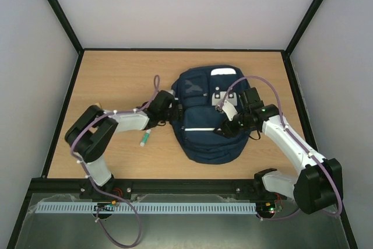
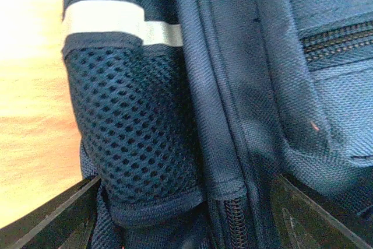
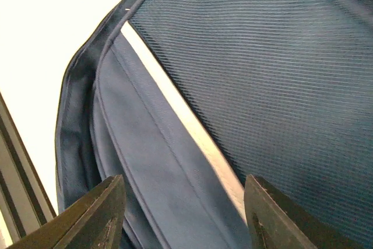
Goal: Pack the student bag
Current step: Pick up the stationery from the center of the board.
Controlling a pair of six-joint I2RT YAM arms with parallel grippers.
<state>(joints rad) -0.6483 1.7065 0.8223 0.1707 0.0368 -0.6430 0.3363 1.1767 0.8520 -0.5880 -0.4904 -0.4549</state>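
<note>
Left wrist view: the left gripper (image 2: 186,217) has its jaws spread wide, one on each side of the mesh side pocket (image 2: 134,126) and the zip (image 2: 234,223) beside it. Whether either pad presses the cloth cannot be told. In the right wrist view the right gripper (image 3: 183,211) also stands with its jaws apart, nothing clamped, just over the front panel near a white reflective stripe (image 3: 180,115).

The student bag (image 1: 201,144) lies flat in the middle of the wooden table (image 1: 116,80), with an arm at each side of it. A small white-and-green pen (image 1: 144,138) lies on the table just left of the bag.

The bag looks soft and floppy and will probably sag and fold rather than lift as one piece. The woven cloth should grip well. Seams, the pocket hem or the zip pull seem the best holds, with one arm pinning the bag while the other opens it.
</note>
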